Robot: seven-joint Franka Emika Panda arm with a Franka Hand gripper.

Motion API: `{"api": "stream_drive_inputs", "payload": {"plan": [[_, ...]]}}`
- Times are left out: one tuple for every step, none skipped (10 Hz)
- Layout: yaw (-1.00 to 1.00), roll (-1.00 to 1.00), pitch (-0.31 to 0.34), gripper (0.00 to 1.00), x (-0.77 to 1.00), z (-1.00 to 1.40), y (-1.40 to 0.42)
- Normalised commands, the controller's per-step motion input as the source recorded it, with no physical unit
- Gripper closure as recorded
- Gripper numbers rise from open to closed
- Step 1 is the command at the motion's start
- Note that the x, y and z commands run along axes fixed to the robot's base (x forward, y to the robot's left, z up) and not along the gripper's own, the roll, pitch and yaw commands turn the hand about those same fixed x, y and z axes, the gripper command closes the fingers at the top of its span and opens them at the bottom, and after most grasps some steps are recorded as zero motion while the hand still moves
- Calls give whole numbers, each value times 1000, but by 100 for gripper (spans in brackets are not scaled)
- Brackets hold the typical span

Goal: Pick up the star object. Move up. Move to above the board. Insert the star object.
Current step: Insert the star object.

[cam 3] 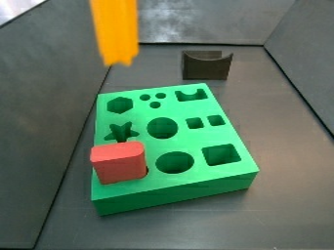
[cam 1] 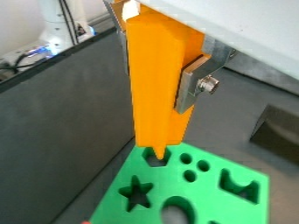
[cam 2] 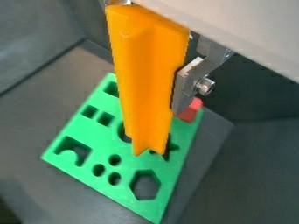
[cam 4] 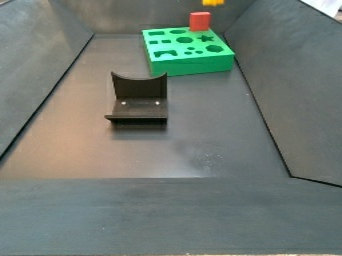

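Observation:
My gripper [cam 1: 162,83] is shut on the star object [cam 1: 158,79], a long orange ridged prism that hangs upright from the jaws. One silver finger [cam 1: 193,83] presses its side and the other finger is hidden behind it. The prism's lower end hovers above the green board [cam 1: 222,208], clear of its top. In a wrist view the star-shaped hole [cam 1: 140,192] shows beside the prism's tip. The other wrist view shows the gripper [cam 2: 149,87], the prism [cam 2: 142,79] and the board [cam 2: 73,149]. In both side views the prism [cam 3: 115,29] [cam 4: 211,3] is high above the board [cam 3: 183,190] [cam 4: 187,63].
A short red block [cam 3: 117,161] stands at a corner of the board, also seen in a wrist view [cam 2: 191,109] and a side view [cam 4: 201,20]. The dark fixture [cam 4: 138,98] [cam 3: 206,63] stands on the floor away from the board. Sloped dark walls enclose the floor.

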Motion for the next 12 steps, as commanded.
{"api": "stream_drive_inputs", "payload": {"plan": [[-797, -67, -70, 100, -191, -657, -157], [-920, -20, -126, 100, -23, -480, -191], [-934, -14, -127, 100, -3, -434, -197], [-926, -69, -121, 100, 0, -294, -174], [-914, -109, -121, 100, 0, -177, -160], [-926, -97, -114, 100, 0, -137, -169], [-926, -89, -99, 100, 0, -117, -177], [-137, 61, 76, 100, 123, 80, 0], [0, 0, -4, 100, 0, -66, 0], [0, 0, -34, 100, 0, -426, -157], [-60, 0, -89, 100, 0, -654, -303], [0, 0, -110, 100, 0, -537, -237]]}}
